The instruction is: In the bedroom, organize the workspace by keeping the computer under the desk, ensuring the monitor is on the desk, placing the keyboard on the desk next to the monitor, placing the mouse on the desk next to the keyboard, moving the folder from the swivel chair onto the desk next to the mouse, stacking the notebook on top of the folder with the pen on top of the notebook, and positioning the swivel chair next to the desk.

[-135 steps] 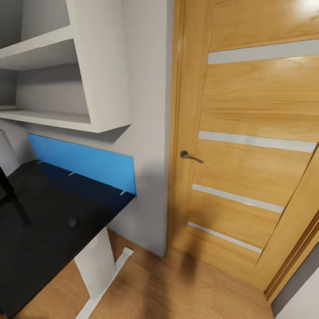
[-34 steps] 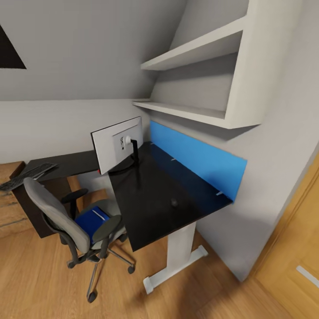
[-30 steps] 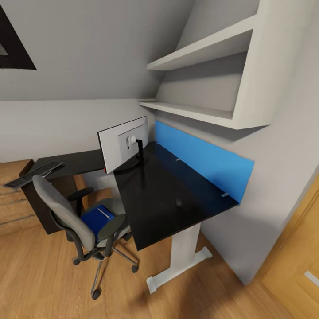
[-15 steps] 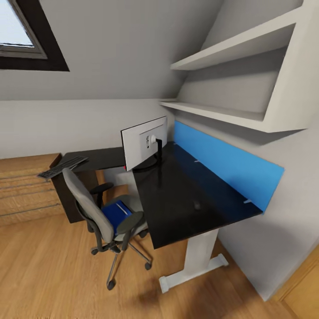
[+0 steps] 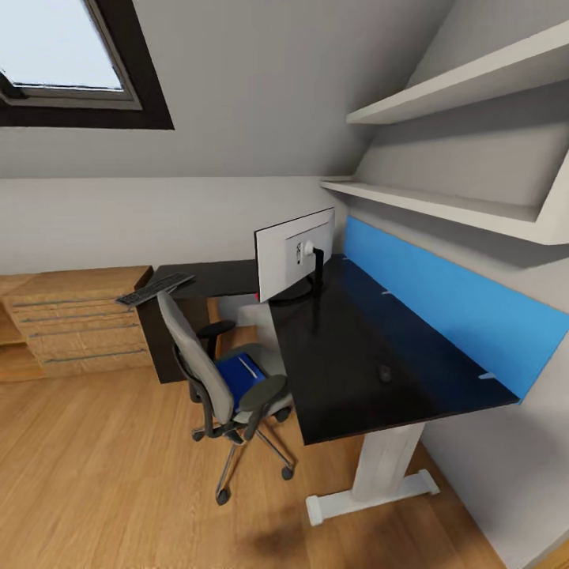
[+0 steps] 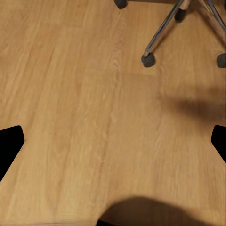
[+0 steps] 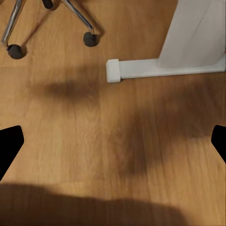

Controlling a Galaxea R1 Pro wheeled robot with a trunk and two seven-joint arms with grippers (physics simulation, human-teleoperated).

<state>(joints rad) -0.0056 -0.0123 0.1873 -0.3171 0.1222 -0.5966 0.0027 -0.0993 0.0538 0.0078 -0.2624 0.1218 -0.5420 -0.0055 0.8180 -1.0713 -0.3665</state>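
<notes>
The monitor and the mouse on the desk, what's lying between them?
Nothing: in the head view the stretch of glossy black desk between the monitor and the mouse is bare.

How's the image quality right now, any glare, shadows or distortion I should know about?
Head view: wide-angle stretch slants the shelves and walls; the skylight is washed out; the glossy desk carries a faint blue sheen, and the mouse barely stands out on it. Left wrist view: soft dark shadows on the floor. Right wrist view: broad shadow beside the desk foot.
</notes>
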